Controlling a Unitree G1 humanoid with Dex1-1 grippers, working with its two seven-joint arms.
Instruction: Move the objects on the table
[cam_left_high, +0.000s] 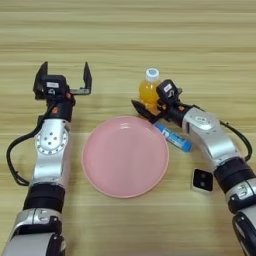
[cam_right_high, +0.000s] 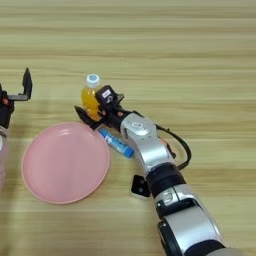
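On wooden table (cam_left_high: 200, 40), we are seeing pink plate (cam_left_high: 125, 156) lying centre. Right gripper (cam_left_high: 150, 107) is reaching beside orange-drink bottle (cam_left_high: 149, 89), at plate's far right rim; whether fingers are closing, we cannot tell. Blue-and-white tube (cam_left_high: 173, 137) is lying under right wrist, black block (cam_left_high: 202, 180) nearer. Left gripper (cam_left_high: 64, 75) is hovering left, fingers spread, holding nothing.
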